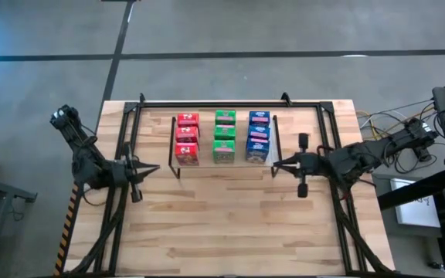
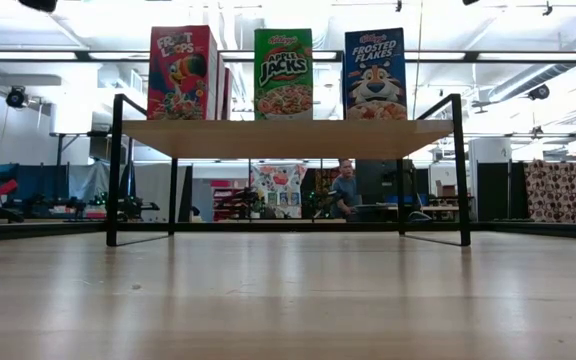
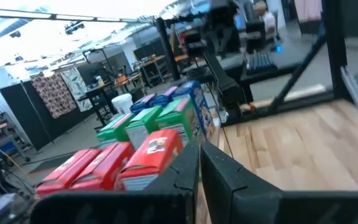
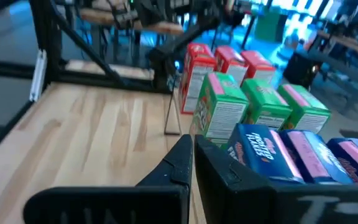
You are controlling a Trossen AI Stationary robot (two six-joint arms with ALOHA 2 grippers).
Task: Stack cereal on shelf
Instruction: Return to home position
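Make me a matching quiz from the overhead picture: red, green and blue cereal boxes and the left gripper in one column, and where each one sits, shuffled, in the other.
1. red cereal boxes
2. green cereal boxes
3. blue cereal boxes
4. left gripper

A. middle of the shelf
B. shelf end nearest the right gripper
C. off the shelf, over the table
D. shelf end nearest the left gripper

Pairs: 1-D, 2-A, 3-B, 4-C.
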